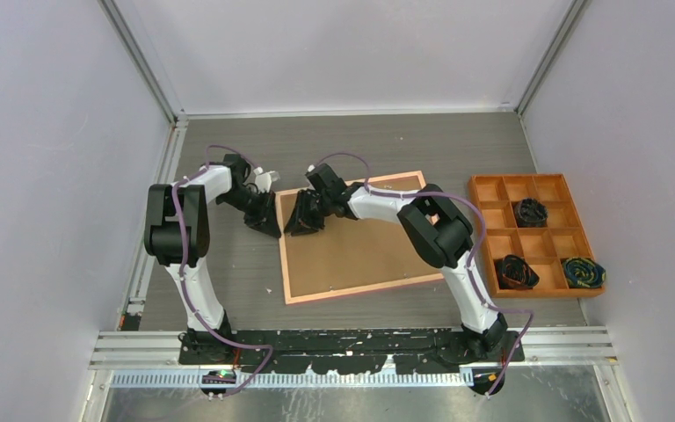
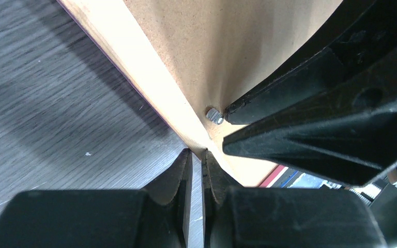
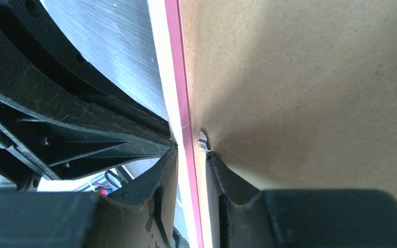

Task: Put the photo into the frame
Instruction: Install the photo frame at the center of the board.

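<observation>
The frame [image 1: 352,291] lies face down mid-table, with a tan rim and a pink edge. The brown backing board [image 1: 360,246] fills it. The photo is hidden. My left gripper [image 1: 268,227] is at the frame's left edge. In the left wrist view its jaws [image 2: 197,155] stand almost together, holding the tan rim [image 2: 150,72]. My right gripper [image 1: 299,224] is just inside that edge. In the right wrist view it [image 3: 191,150] is closing across the pink rim [image 3: 176,62], one finger on the board [image 3: 300,77] beside a small metal tab [image 3: 202,139].
An orange compartment tray [image 1: 517,177] stands at the right, with dark coiled items [image 1: 530,211] in three compartments. Grey walls enclose the table on three sides. The two grippers sit close together; the right gripper's fingers [image 2: 331,119] fill the left wrist view's right side.
</observation>
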Motion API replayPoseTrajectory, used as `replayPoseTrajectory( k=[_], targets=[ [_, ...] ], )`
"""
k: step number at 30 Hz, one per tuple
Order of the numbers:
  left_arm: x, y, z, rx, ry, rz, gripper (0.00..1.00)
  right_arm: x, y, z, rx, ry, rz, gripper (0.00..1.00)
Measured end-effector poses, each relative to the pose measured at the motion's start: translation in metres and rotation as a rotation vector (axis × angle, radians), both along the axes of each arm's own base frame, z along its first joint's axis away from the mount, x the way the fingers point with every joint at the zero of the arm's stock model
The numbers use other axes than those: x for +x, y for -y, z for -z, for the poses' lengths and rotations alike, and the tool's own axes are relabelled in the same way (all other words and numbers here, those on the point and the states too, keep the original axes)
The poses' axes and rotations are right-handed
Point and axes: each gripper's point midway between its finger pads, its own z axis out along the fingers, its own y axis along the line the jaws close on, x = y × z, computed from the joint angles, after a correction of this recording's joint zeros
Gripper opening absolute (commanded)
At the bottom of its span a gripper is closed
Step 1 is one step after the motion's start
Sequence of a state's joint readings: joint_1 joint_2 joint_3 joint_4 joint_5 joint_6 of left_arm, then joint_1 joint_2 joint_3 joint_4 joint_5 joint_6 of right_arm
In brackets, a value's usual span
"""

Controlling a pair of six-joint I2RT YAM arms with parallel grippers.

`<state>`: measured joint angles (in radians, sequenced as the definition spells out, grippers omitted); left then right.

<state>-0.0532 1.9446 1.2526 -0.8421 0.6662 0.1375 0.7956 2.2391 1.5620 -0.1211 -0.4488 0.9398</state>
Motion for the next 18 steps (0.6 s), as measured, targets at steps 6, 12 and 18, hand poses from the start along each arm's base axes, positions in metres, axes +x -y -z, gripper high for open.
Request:
replayPoseTrajectory(
  k=[6,12,18],
  targets=[
    [0.0,0.0,0.0,0.0,0.0,0.001,0.1,0.009,0.008,0.004,-0.018,0.011,0.015,0.26],
    [0.0,0.0,0.0,0.0,0.0,0.001,0.1,0.02,0.016,0.004,-0.02,0.015,0.038,0.23],
    [0.0,0.0,0.0,0.0,0.0,0.001,0.1,0.019,0.016,0.007,-0.027,0.012,0.037,0.11]
  ],
)
